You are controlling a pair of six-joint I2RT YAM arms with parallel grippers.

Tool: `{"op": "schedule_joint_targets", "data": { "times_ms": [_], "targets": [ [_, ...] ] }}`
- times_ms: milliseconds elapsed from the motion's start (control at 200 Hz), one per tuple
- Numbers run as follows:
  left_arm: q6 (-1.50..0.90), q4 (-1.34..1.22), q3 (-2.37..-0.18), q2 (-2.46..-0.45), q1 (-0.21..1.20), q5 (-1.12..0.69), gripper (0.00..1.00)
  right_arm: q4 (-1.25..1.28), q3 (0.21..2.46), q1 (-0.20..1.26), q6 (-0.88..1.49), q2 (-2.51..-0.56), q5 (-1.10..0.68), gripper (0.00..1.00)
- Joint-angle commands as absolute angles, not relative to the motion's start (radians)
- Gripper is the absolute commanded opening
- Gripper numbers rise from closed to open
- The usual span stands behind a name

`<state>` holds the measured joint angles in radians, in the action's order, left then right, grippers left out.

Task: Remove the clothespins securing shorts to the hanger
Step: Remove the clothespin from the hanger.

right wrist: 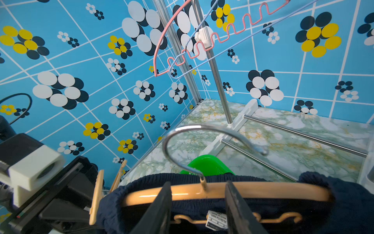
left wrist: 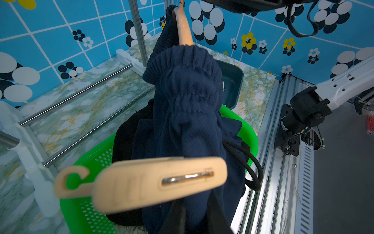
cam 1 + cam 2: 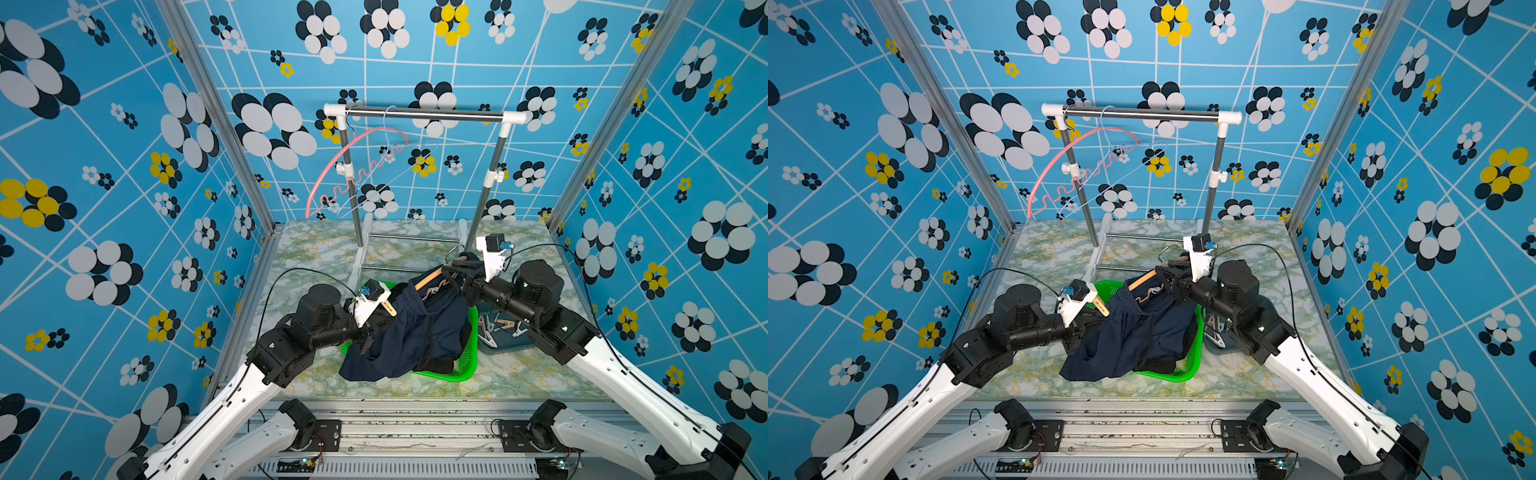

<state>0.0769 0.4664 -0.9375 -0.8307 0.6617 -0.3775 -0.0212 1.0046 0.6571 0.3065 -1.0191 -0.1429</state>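
Above the green basket (image 3: 441,376), the navy shorts (image 3: 419,328) hung from a wooden hanger (image 1: 263,191). Their legs spilled into the basket and over its near-left rim onto the marbled tabletop (image 3: 316,249). A black pair of shorts (image 2: 125,139) lay in the basket beneath them.

At the hanger end over the basket's left side, a tan clothespin (image 2: 157,182) sat against the navy waistband, and the left gripper (image 3: 374,322) was clamped tight on it.

Over the basket's far right corner, the right gripper (image 1: 198,185) had its jaws partly apart. They straddled the neck of the hanger's metal hook (image 1: 194,127) with a gap on either side, and the fingers (image 1: 162,204) crossed the wooden bar.

Just right of the basket, a dark tray (image 3: 509,348) held loose clothespins (image 3: 505,326). Behind the basket stood the clothes rack (image 3: 424,113), with a pink hanger (image 3: 328,166) on its rail.
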Motion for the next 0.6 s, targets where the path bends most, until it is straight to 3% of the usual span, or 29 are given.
{"op": "schedule_joint_targets", "data": {
  "times_ms": [0,370,460,540,595],
  "targets": [
    [0.071,0.334,-0.945,-0.825,0.667,-0.399,0.0,0.011,1.038,0.664,0.268,-1.038,-0.121,0.4],
    [0.049,0.296,-0.94,-0.841,0.667,-0.424,0.0,0.011,1.066,0.666,0.257,-1.103,-0.136,0.26],
    [0.038,0.279,-0.934,-0.842,0.666,-0.419,0.0,0.006,1.065,0.665,0.254,-1.108,-0.128,0.18],
    [0.023,0.259,-0.928,-0.842,0.666,-0.419,0.0,0.006,1.061,0.666,0.251,-1.108,-0.113,0.0],
    [0.006,0.249,-0.921,-0.842,0.666,-0.417,0.0,0.011,1.056,0.666,0.249,-1.109,-0.096,0.0]
  ]
}}
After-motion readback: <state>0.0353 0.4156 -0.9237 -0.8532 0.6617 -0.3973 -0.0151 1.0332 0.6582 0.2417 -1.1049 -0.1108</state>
